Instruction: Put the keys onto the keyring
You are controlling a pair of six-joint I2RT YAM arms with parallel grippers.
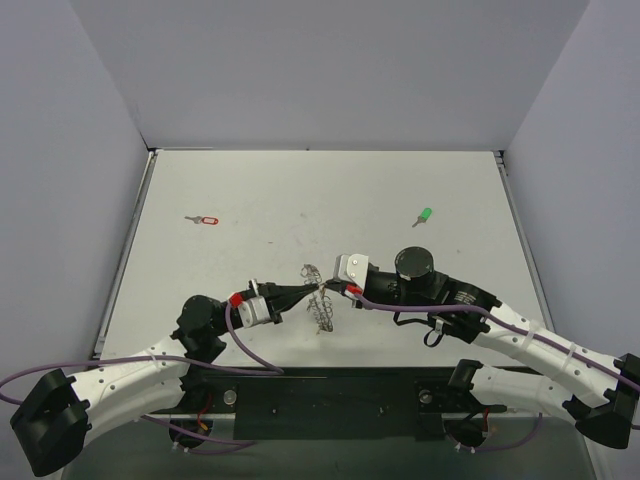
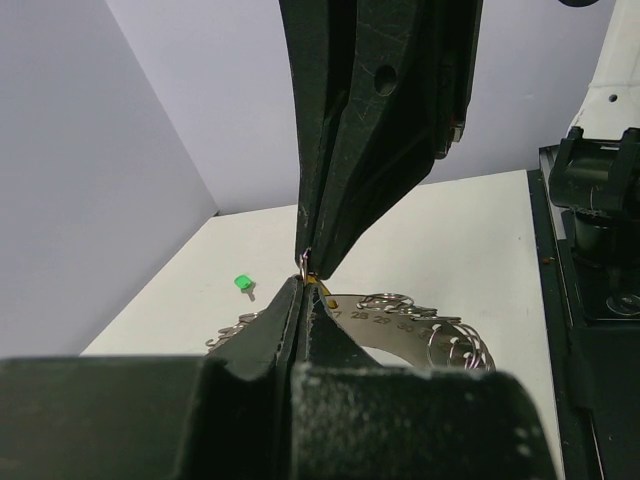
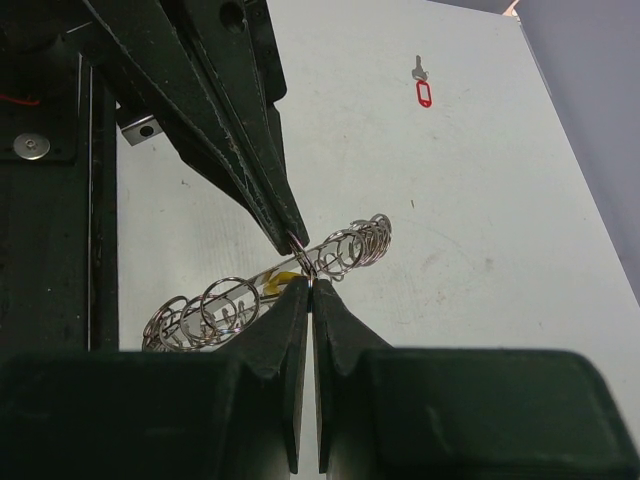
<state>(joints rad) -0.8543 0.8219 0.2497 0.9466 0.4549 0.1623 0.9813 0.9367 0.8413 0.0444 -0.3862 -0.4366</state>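
Left claw (image 1: 316, 291): yours, reaching in from the left. Its jaws are pressed together and pinch the rim of the keyring (image 1: 320, 305).
Right claw (image 1: 336, 289): yours, reaching in from the right. Its jaws are also fully closed, with the tips nipping a small wire loop on the same rim.
Claw tips: they meet nose to nose, almost touching, at one spot on the rim.
Keyring: flat silver metal band fringed with small loops. It is held on edge between your two claws, over the middle of the surface (image 1: 300, 190) and toward its near edge.
Red key (image 1: 204, 220): lies flat toward the left edge, well apart from the claws.
Green key (image 1: 424, 216): lies flat toward the right edge, well apart from the claws.
Yellow piece (image 3: 283, 283): small, and sits against the keyring just beside your right claw's tips. You cannot tell what it is.
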